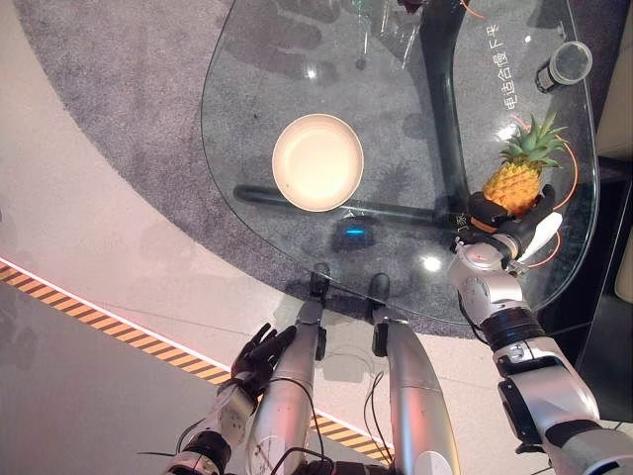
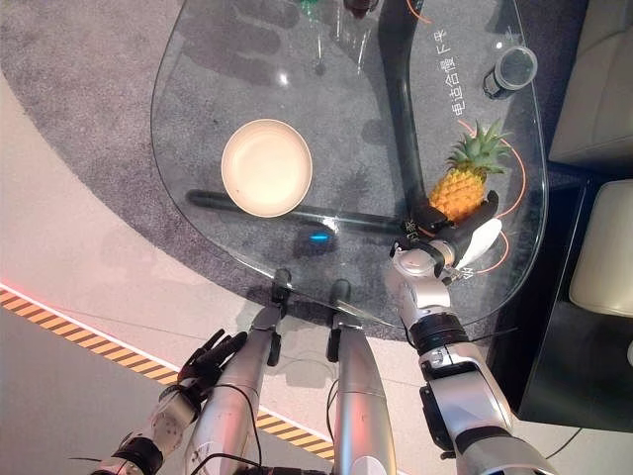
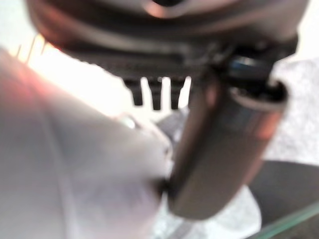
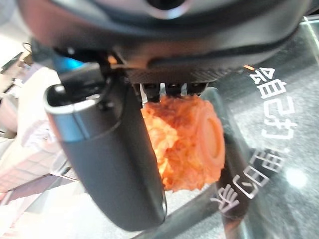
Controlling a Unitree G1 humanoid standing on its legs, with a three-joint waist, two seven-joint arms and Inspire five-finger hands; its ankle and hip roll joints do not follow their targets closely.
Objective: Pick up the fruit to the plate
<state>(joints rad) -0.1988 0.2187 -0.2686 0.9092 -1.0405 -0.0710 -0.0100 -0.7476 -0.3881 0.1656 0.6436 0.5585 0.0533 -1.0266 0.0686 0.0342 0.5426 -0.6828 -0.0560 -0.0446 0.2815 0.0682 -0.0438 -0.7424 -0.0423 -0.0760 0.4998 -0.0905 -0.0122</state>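
Orange-yellow pineapple (image 1: 514, 185), rind rough and diamond-patterned, topped by a spiky green crown. Position: on the glass table (image 1: 257, 89), toward its right end, close to the near edge. Long axis runs from the base, nearest the robot, up to the crown, which points away from the robot and slightly to the right. In the right wrist view the flat, round, paler-orange base faces outward beside the thumb.

Right hand (image 1: 509, 226): open round the lower part of the pineapple, dark fingers nearly straight along the right side, dark thumb on the left side.

Plate (image 1: 317, 161): round, cream-coloured, shallow, on the table well to the left of the pineapple, nothing on it.

Left hand (image 1: 259, 358): low beside the table's near edge, over the floor, fingers loosely spread, holding nothing.

Dark cylindrical container (image 1: 566, 65): at the table's far right end, beyond the pineapple.
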